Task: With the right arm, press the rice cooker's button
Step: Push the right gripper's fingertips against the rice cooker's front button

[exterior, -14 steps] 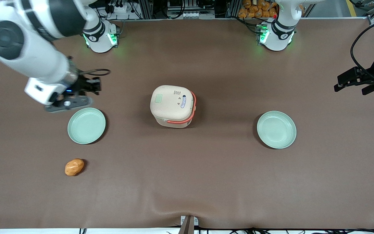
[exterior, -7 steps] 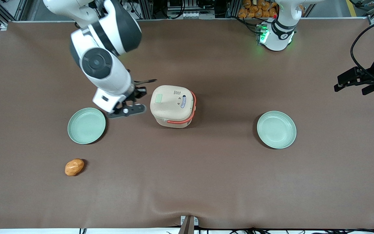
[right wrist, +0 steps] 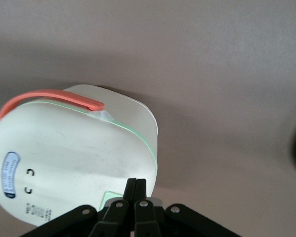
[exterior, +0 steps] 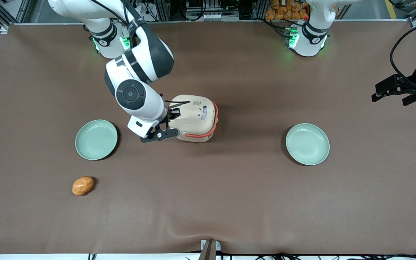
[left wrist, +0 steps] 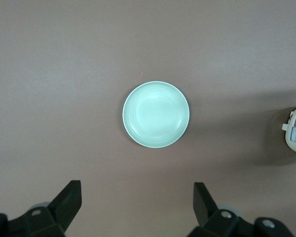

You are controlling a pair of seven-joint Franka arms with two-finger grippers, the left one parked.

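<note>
Item 1, orange-brown lump [exterior: 82,185]: I log it near the front camera, at the working arm's end of the table, untouched.

Item 2, green plate [exterior: 96,139]: beside the cooker on that same end, nothing on it.

Item 3, right arm [exterior: 135,94]: half a second back it hung between this plate and the cooker; I now have it reaching over the cooker's lid. Its gripper [right wrist: 135,193] sits low over the lid with the fingers pressed together, which I judge suits poking with one blunt tip.

Item 4, rice cooker [exterior: 195,118]: mid-table, lid closed, orange-red handle band toward the parked arm's end. It has not shifted from the earlier frame.

Item 5, button [right wrist: 108,198]: pale green, on the lid; in the front view the wrist hides it, and the wrist view shows only a corner right at the fingertips. I cannot tell whether contact is made.

Item 6, second green plate [exterior: 307,144]: toward the parked arm's end, well apart from the cooker.
</note>
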